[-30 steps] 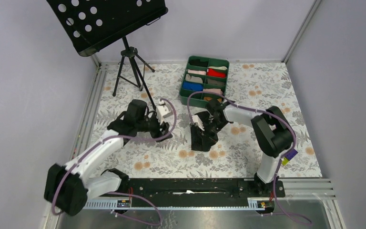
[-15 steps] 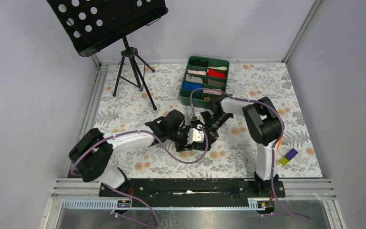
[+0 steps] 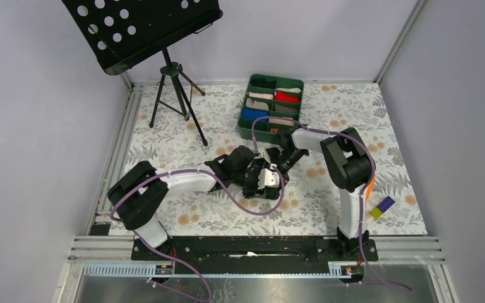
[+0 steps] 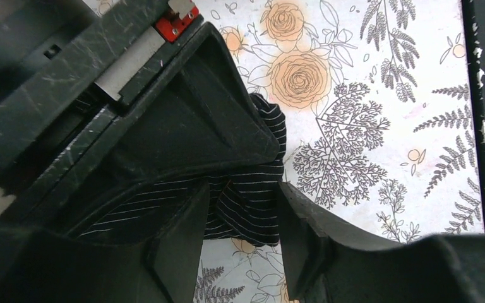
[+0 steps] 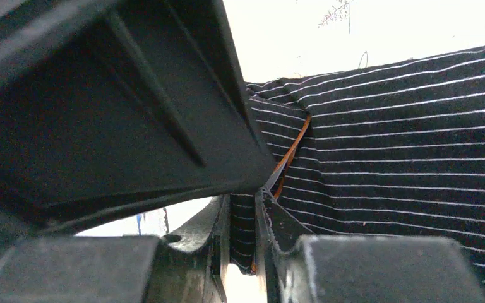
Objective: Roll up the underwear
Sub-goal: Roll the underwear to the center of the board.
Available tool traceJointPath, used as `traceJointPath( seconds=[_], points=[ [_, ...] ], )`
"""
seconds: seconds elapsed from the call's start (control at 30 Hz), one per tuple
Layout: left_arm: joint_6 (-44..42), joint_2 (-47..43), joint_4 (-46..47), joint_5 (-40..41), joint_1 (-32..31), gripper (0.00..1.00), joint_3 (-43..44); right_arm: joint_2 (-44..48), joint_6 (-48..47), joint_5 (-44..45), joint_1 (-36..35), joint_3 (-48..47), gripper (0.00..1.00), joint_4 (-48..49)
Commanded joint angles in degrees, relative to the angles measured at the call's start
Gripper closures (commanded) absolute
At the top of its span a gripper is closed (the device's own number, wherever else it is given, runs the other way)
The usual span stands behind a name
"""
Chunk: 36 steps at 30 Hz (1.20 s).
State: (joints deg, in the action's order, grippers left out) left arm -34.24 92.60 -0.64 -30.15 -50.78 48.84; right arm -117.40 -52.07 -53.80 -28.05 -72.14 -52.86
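The underwear (image 5: pixel 404 139) is black with thin white stripes and an orange tag (image 5: pixel 293 148). My right gripper (image 5: pixel 243 205) is shut on its edge beside the tag. In the left wrist view a hanging fold of the underwear (image 4: pixel 271 136) drops between my left gripper (image 4: pixel 241 211)'s jaws. The jaws stand apart on either side of it, and the cloth reaches both fingers (image 4: pixel 180 233). From above, the left gripper (image 3: pixel 266 183) and right gripper (image 3: pixel 278 161) meet at the table's middle and hide most of the cloth.
A green divided tray (image 3: pixel 244 107) with several small cloth rolls stands just behind the grippers. A black music stand on a tripod (image 3: pixel 175 95) is at the back left. A small coloured block (image 3: pixel 382 206) lies near the right arm's base.
The left arm has swung in from the left to the underwear. The right gripper has kept the cloth in place. The left jaws narrowed a little.
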Motion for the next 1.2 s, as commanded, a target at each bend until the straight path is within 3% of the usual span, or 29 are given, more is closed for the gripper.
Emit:
traceJointPath(
  seconds=[0.0, 0.2, 0.3, 0.47, 0.93, 1.17],
  points=[
    [0.0, 2.2, 2.8, -1.6, -0.1, 0.52, 2.4, -2.5, 2.4, 6.5, 0.1, 0.4, 0.87, 1.4],
    [1.1, 3.9, 2.7, -0.9, -0.5, 0.65, 2.9, -1.9, 2.9, 6.3, 0.1, 0.6, 0.83, 1.7],
    [2.0, 4.0, 0.9, -1.0, -0.4, 0.80, 3.8, -0.4, 7.0, 6.3, 0.2, 0.3, 0.79, 3.5],
    [3.1, 4.3, -6.6, -1.3, -0.2, 0.99, 6.8, 3.6, 11.3, -0.8, 1.8, -4.7, 0.56, 0.6],
    [4.0, 6.4, -17.5, -5.2, 0.8, 1.00, 12.4, 2.7, 16.4, -2.3, 7.3, -6.7, 0.50, 1.2],
    [7.3, 7.9, -19.4, -7.2, 1.4, 1.00, 14.0, 4.6, 25.4, 8.9, 7.8, -3.5, 0.54, 10.4]
  ],
)
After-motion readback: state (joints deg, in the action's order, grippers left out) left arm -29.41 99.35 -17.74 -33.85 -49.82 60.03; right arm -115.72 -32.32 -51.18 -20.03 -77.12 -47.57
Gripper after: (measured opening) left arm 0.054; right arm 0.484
